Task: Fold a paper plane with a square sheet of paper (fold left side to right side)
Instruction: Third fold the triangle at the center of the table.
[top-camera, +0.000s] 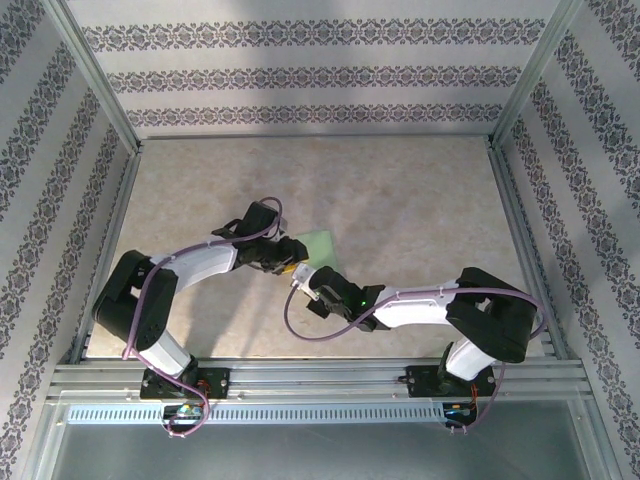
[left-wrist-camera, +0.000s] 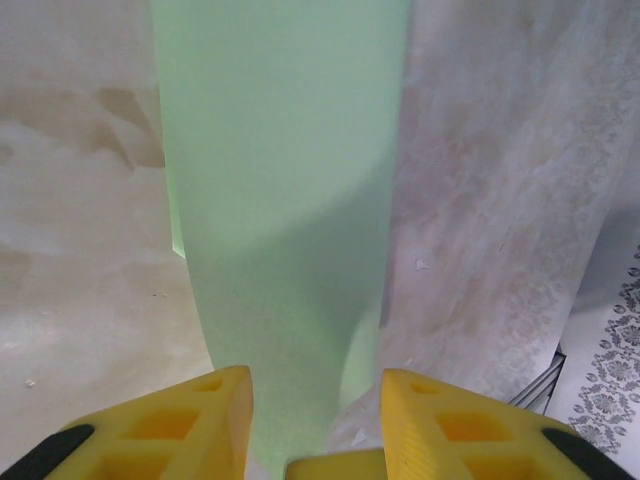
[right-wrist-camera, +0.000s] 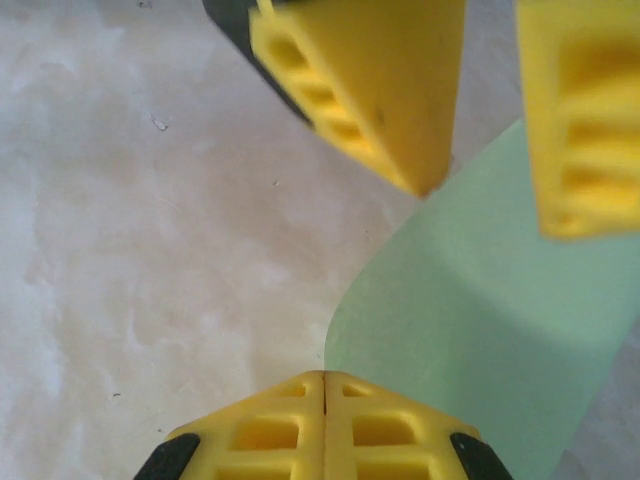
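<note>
At the bench (top-camera: 430, 200) middle, hold the right tool (right-wrist-camera: 325, 378) pinched on the curling square sheet of paper (right-wrist-camera: 480, 320). Close the spread left tool (left-wrist-camera: 315, 385) on it, then align edges before creasing.

Here's the square sheet of paper (top-camera: 314, 245), right about the middle of the table (top-camera: 420, 200). It's pale green, matte, plain, not a mark on it. It isn't lying flat: the near side is lifted off the table and bowed into a smooth curl, with no sharp crease showing.
</note>
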